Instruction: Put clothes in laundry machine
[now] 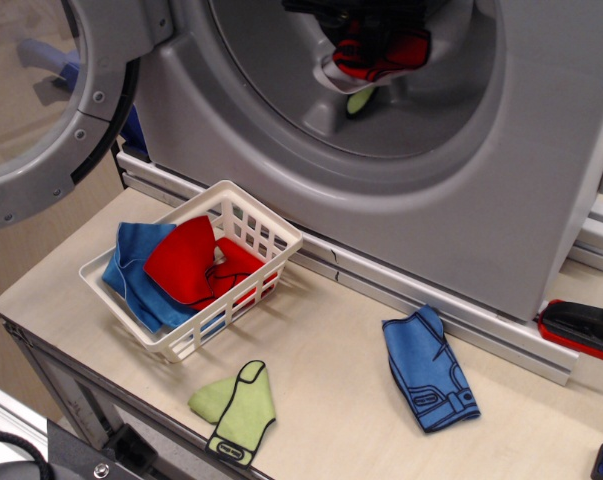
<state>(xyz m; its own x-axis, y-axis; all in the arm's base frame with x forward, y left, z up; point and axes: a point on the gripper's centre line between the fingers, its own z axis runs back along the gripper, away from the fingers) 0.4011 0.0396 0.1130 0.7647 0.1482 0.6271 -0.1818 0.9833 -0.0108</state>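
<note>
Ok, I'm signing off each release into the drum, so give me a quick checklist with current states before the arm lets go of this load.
1. Washer door swung open, clear of the opening: ok.
2. Gripper inside the drum opening: ok.
3. Red and white garment past the rim, over the drum: ok.
4. Jaw state: cannot tell, dark and cut off at the frame's top.
5. Clothes left outside: not ok; blue jeans and green garment lie on the table, more sit in the white basket.
</note>
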